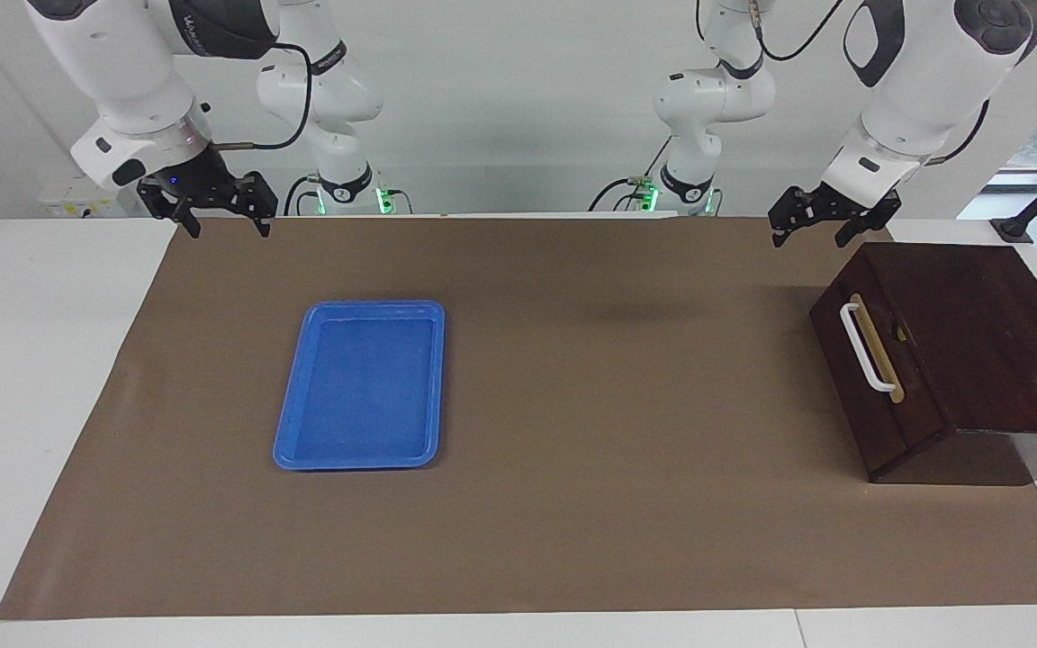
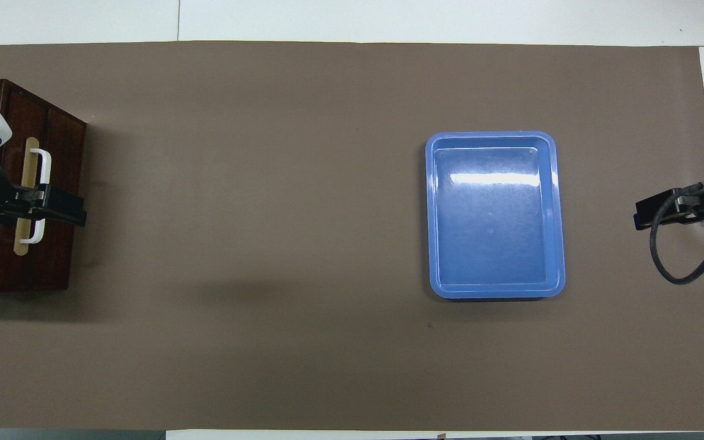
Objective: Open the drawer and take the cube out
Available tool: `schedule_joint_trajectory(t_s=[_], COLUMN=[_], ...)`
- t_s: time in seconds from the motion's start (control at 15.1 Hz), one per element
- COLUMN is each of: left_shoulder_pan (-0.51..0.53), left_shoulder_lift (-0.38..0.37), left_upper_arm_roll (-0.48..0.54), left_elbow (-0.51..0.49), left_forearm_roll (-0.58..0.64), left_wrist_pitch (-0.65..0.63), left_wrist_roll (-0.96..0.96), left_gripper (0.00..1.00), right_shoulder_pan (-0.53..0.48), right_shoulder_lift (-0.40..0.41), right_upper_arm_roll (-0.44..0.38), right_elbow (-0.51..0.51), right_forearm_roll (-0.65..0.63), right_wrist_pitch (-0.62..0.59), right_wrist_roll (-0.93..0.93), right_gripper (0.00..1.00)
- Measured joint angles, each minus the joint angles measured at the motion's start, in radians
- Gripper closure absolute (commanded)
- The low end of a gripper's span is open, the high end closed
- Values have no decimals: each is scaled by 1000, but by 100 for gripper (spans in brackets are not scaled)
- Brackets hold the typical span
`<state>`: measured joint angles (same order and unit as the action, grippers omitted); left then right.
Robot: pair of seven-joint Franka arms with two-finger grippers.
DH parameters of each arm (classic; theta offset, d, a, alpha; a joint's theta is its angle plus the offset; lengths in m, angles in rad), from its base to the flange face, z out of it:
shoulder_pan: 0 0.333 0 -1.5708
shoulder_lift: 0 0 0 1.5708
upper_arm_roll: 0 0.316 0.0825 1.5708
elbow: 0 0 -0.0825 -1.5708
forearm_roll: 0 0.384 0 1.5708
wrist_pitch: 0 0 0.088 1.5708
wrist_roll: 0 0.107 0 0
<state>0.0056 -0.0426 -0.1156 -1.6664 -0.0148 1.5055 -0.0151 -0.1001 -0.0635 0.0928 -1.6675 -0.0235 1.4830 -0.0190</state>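
White handle (image 1: 870,347) on the shut drawer (image 1: 879,382) runs near-to-far below the left gripper (image 1: 820,229), jaws spread; right gripper (image 1: 223,216), spread too, waits.

Table (image 1: 50,405), brown mat (image 1: 572,504), blue tray (image 1: 290,450), wooden box (image 1: 987,333)

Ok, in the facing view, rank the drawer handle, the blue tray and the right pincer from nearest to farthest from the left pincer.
1. Handle: white bar on the closed drawer, just below the left pincer, at the left arm's end.
2. Tray: mid-table, toward the right arm's end.
3. Right pincer: raised over the brown mat's edge at the right arm's end.
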Motion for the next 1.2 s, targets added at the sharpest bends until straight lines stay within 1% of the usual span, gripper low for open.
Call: schedule_joint_trajectory(t_s=[0.6,0.93,1.2], left_shoulder_pan=[-1,-28,-27], left_shoulder_lift=[0,0,2], left_upper_arm_roll=[-1,-5,-2], left_elbow=[0,-15,-82], left_forearm_roll=[6,115,216], left_wrist_pitch=[-1,45,156], left_wrist_roll=[2,9,17], left_gripper=[0,0,0], right_shoulder_pan=[0,0,0], right_shoulder_lift=[0,0,0], right_upper_arm_roll=[0,0,0], right_elbow=[0,0,0], right_forearm_roll=[0,0,0], right_wrist_pitch=[0,0,0], right_wrist_roll=[0,0,0], right_gripper=[0,0,0])
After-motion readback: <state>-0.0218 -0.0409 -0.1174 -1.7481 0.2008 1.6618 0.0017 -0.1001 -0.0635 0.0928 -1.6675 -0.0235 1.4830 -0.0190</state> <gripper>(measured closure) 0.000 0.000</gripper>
